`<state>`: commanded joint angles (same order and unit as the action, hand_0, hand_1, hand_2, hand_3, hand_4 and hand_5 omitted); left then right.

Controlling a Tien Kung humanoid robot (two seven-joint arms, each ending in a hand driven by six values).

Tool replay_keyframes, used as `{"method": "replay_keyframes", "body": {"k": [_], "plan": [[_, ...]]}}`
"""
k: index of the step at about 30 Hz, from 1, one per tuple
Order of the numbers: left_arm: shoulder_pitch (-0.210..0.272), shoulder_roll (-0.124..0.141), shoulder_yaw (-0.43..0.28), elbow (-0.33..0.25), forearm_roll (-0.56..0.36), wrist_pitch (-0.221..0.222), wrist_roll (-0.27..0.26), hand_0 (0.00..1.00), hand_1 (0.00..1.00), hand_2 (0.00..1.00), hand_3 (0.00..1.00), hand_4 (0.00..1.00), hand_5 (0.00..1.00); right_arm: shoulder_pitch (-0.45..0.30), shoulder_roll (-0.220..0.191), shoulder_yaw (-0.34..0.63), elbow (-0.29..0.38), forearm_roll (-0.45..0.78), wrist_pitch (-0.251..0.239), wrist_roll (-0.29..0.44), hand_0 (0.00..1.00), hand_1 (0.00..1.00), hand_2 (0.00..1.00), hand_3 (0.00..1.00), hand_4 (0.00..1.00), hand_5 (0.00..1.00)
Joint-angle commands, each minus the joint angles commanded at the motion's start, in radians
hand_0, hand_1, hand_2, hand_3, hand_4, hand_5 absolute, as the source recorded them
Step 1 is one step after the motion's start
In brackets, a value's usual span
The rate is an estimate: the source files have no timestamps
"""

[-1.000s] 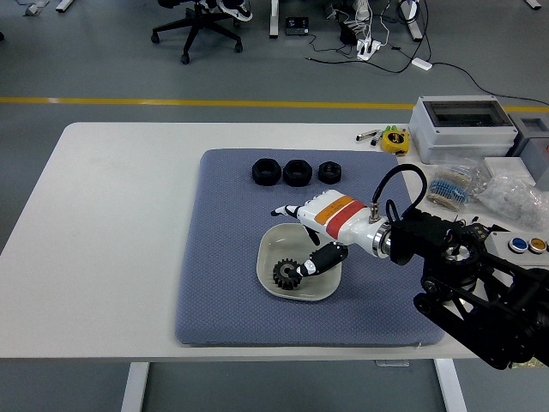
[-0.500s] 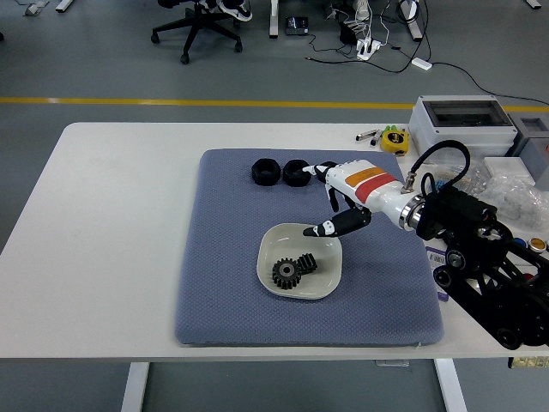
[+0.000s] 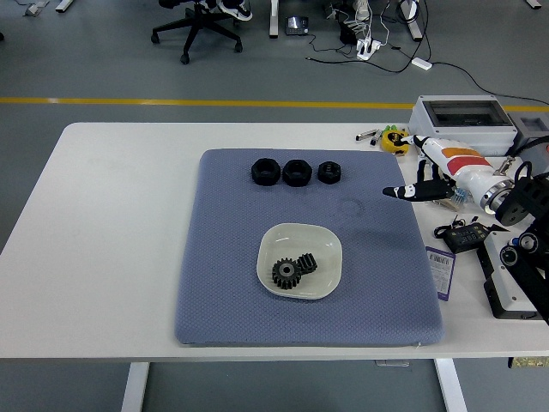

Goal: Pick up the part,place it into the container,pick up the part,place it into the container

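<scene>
Two black gears [image 3: 292, 269] lie side by side in the shallow white bowl [image 3: 327, 246] near the middle of the blue-grey mat [image 3: 225, 257]. Three black ring-shaped parts [image 3: 294, 172] sit in a row at the mat's far edge. My right hand [image 3: 420, 184], white with an orange and red band, hovers off the mat's right edge, well away from the bowl. Its fingers are spread and hold nothing. The left arm does not show.
At the table's right side stand a grey box with a clear lid [image 3: 462, 123], bags of small parts [image 3: 513, 194], a yellow tape measure [image 3: 395, 140] and a black cable unit [image 3: 462, 233]. A faint ring mark [image 3: 350, 207] shows on the mat.
The right hand let a second gear go into the bowl, then lifted and drew back to the right, off the mat. Both gears now rest in the bowl.
</scene>
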<state>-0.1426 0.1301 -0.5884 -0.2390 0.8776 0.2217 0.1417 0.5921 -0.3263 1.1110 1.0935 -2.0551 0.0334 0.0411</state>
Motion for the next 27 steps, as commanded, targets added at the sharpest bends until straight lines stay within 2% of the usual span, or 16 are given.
{"method": "replay_keyframes", "body": {"k": [2,3,6,11,14,15,20,21,26,27], "plan": [[0.0,-0.001,0.004,0.0,-0.002,0.0,-0.002,0.68,0.655,0.642,0.553,0.619,0.58,-0.019,-0.008,0.021,0.008,-0.013,0.004,-0.003,0.122,0.151,0.287,0.837,0.998,0.578],[-0.001,-0.001,0.007,0.0,-0.006,0.0,-0.003,0.68,0.657,0.64,0.552,0.619,0.583,-0.026,-0.011,0.026,0.011,-0.016,0.002,-0.004,0.109,0.117,0.235,0.829,0.998,0.576],[-0.006,-0.001,0.025,0.003,-0.038,0.008,-0.014,0.68,0.657,0.64,0.552,0.619,0.583,-0.055,-0.03,0.042,0.028,-0.026,-0.003,-0.003,0.109,0.117,0.235,0.829,0.998,0.576],[-0.011,-0.004,0.034,0.007,-0.057,0.013,-0.022,0.679,0.66,0.641,0.553,0.619,0.582,-0.1,-0.062,0.063,0.078,-0.062,-0.047,0.012,0.11,0.126,0.232,0.827,0.998,0.549],[-0.016,-0.006,0.031,0.009,-0.047,0.012,-0.023,0.679,0.66,0.641,0.553,0.619,0.582,-0.125,-0.078,0.069,0.113,-0.091,-0.056,0.023,0.11,0.126,0.232,0.827,0.998,0.549],[-0.016,-0.007,0.028,0.009,-0.042,0.011,-0.022,0.679,0.66,0.641,0.553,0.62,0.584,-0.134,-0.081,0.073,0.126,-0.102,-0.056,0.025,0.13,0.131,0.232,0.822,0.991,0.357],[-0.007,-0.015,0.021,0.012,-0.028,0.009,-0.021,0.679,0.66,0.641,0.553,0.62,0.584,-0.168,-0.085,0.088,0.183,-0.182,-0.062,0.036,0.13,0.131,0.232,0.822,0.991,0.357],[-0.005,-0.016,0.019,0.012,-0.025,0.009,-0.021,0.679,0.658,0.641,0.553,0.618,0.582,-0.171,-0.086,0.089,0.19,-0.203,-0.065,0.036,0.26,0.233,0.32,0.82,0.998,0.306],[0.003,-0.019,0.01,0.013,-0.004,0.006,-0.019,0.679,0.658,0.641,0.553,0.618,0.582,-0.198,-0.078,0.096,0.205,-0.214,-0.1,0.056,0.26,0.233,0.32,0.82,0.998,0.306],[0.004,-0.019,0.008,0.013,-0.001,0.005,-0.018,0.679,0.658,0.64,0.552,0.618,0.583,-0.204,-0.076,0.096,0.203,-0.214,-0.103,0.063,0.709,0.709,0.81,0.905,0.998,0.257]]}}
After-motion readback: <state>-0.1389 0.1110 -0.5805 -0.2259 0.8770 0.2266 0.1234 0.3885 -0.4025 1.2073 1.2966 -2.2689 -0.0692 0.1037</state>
